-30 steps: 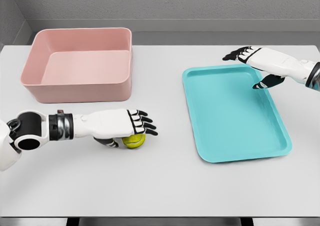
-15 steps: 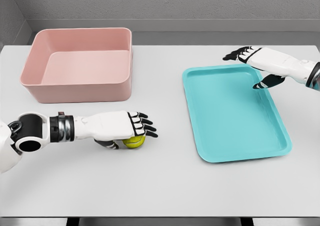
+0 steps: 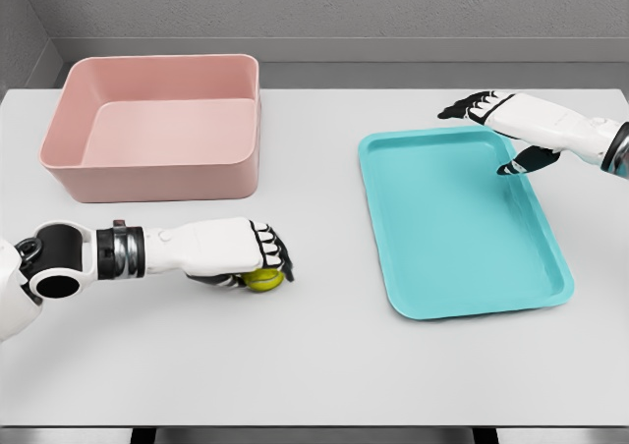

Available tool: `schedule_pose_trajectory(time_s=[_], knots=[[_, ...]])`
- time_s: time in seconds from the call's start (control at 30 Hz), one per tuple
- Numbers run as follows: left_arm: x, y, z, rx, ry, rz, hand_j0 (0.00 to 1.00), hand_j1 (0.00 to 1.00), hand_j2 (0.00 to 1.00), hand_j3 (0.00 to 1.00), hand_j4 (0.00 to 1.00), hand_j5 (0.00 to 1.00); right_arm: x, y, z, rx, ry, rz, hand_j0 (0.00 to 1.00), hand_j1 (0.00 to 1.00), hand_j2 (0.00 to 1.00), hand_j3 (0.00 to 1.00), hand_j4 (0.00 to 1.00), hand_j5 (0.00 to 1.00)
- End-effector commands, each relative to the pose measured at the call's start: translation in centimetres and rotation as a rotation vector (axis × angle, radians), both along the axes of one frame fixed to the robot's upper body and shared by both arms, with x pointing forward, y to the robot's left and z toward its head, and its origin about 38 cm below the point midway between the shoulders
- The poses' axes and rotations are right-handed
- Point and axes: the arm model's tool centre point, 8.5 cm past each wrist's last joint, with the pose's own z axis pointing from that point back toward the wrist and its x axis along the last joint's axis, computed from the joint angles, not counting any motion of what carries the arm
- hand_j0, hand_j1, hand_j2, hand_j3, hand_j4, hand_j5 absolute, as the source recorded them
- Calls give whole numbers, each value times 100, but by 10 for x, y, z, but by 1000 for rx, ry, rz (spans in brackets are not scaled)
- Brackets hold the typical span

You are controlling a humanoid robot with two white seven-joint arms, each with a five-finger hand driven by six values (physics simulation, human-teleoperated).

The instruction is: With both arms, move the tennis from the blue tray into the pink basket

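Left hand curled over tennis ball near worktop's front-left | pink basket beyond, toward rear-left corner | right hand open, over blue tray

tennis ball mostly hidden under left hand; right forearm cut off

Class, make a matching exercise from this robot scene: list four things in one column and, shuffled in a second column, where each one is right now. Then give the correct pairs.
Column 1
1. tennis ball
2. pink basket
3. blue tray
4. right hand

Column 2
A. above the tray's far right corner
B. on the table's right half, holding nothing
C. on the table under the left hand, whose fingers curl over it
D. at the table's far left

Pairs: 1-C, 2-D, 3-B, 4-A
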Motion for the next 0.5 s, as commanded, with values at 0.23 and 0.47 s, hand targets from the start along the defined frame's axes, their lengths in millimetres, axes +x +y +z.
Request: schedule_pose_trajectory(time_s=[0.23,0.47], knots=[[0,1,1,-4,3,3,54,54,54,54,54,54,0,0,1,6,-1,-3,100,100,100,100,100,100],[-1,-1,5,-11,-7,-5,52,52,52,52,52,52,0,0,0,5,1,-1,100,100,100,100,100,100]])
